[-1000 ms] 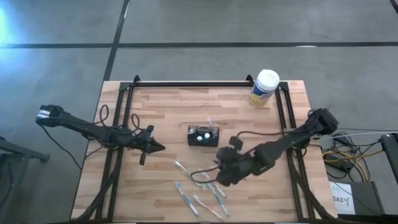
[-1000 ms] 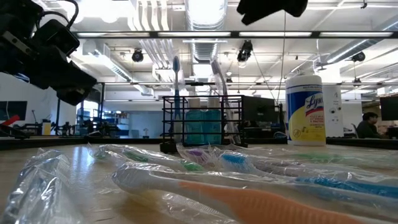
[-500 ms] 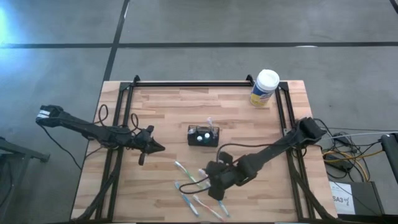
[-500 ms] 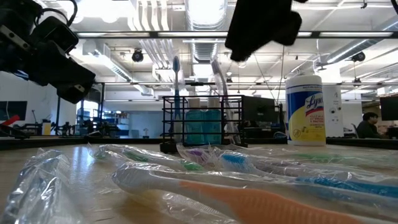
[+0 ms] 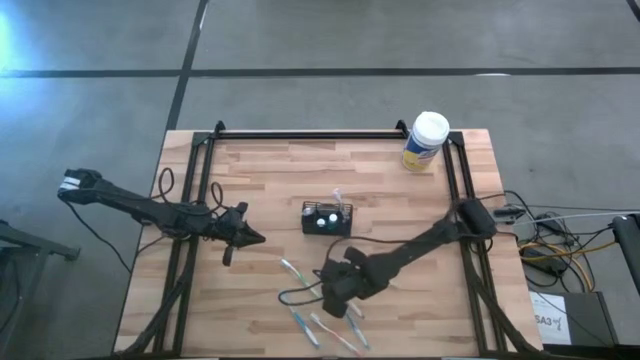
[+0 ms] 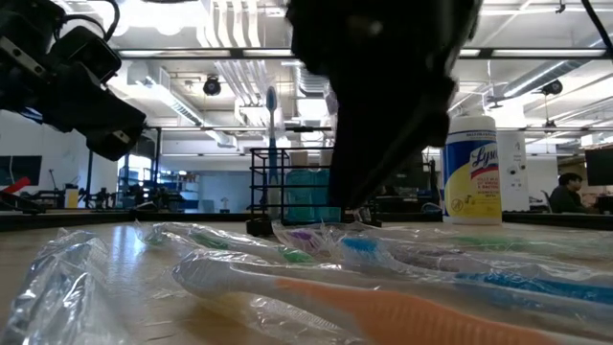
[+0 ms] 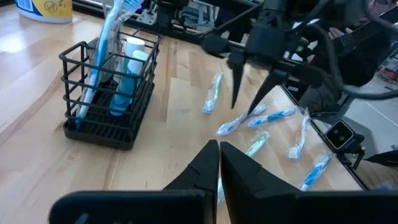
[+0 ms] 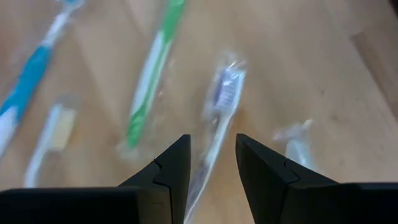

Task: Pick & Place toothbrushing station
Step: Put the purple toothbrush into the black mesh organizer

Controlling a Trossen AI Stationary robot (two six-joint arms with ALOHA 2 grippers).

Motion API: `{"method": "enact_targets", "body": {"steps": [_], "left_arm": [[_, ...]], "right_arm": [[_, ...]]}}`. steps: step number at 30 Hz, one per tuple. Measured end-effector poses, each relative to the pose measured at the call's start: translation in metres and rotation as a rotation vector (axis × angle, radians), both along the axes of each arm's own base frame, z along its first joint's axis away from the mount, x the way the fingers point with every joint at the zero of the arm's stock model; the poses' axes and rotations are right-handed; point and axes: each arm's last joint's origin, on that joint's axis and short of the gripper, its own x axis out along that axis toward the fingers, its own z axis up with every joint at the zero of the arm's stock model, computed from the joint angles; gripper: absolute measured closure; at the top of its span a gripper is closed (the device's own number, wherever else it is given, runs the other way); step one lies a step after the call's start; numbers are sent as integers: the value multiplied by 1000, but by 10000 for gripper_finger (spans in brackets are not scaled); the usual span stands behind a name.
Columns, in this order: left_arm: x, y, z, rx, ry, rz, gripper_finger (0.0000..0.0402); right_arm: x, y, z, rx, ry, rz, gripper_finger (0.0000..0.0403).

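While the right hand [image 8: 211,163] hangs with fingers apart over a purple wrapped toothbrush [image 8: 214,118] on the table [image 5: 260,170], slippery wrap could let it skid aside. The basket [image 5: 327,217] sits mid-table; the left hand [image 7: 219,163], fingers together, waits near it.

"Lys" on the yellow canister [image 6: 471,171]

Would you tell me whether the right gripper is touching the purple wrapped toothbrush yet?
Apart. In the right wrist view the right gripper is open, and the purple wrapped toothbrush lies in the gap ahead, clear of both fingers.
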Motion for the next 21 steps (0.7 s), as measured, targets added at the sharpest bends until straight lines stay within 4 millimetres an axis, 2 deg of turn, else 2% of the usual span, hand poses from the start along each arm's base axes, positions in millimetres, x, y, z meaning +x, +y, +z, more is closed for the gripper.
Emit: {"method": "enact_targets", "body": {"steps": [6,14,17,21], "left_arm": [[0,0,0,4,-1,-1,383],[0,0,0,6,0,-1,383],[0,0,0,6,0,-1,383],[0,0,0,6,2,-1,383]], "right_arm": [[6,-11,-3,50,23,-6,280],[9,-11,-3,89,17,21,269],[12,-10,-8,91,7,26,269],[14,-10,-28,51,45,16,275]]}}
